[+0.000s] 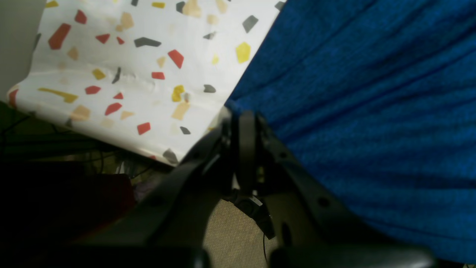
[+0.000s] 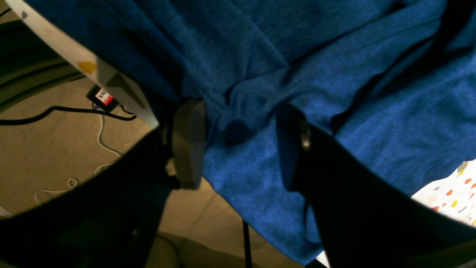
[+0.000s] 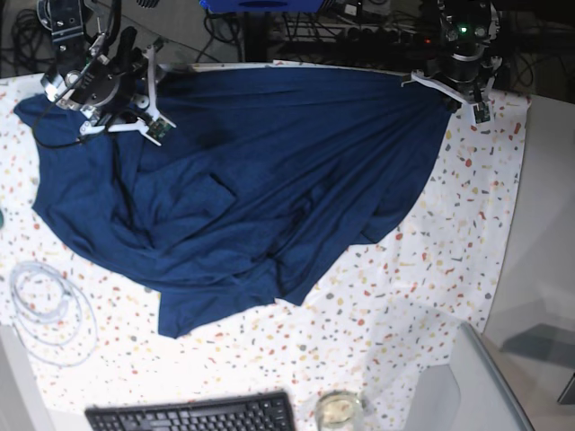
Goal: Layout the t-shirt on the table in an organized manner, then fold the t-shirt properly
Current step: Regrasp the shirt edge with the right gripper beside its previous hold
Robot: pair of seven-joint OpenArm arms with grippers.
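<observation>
1. From the overhead base view I saw the large, plain dark navy-blue fabric t-shirt (image 3: 243,180) spread in loose folds across the upper left and centre of the frame. It lay on the table (image 3: 431,269), a wide flat surface in a white cloth speckled with red, orange, yellow and grey flecks.
2. My left gripper (image 3: 463,85) sat at the upper right of that frame, at the garment's far corner. In its wrist view the black jaws were clenched together on the shirt's edge (image 1: 243,111), right at the table's rim.
3. My right gripper (image 3: 117,94) sat at the upper left, over bunched cloth. In its wrist view the jaws stood apart, with rumpled shirt fabric (image 2: 241,123) between them and nothing pinched.
4. A coiled white cable (image 3: 49,310) lay at the left, and a black keyboard (image 3: 193,415) at the bottom edge.
</observation>
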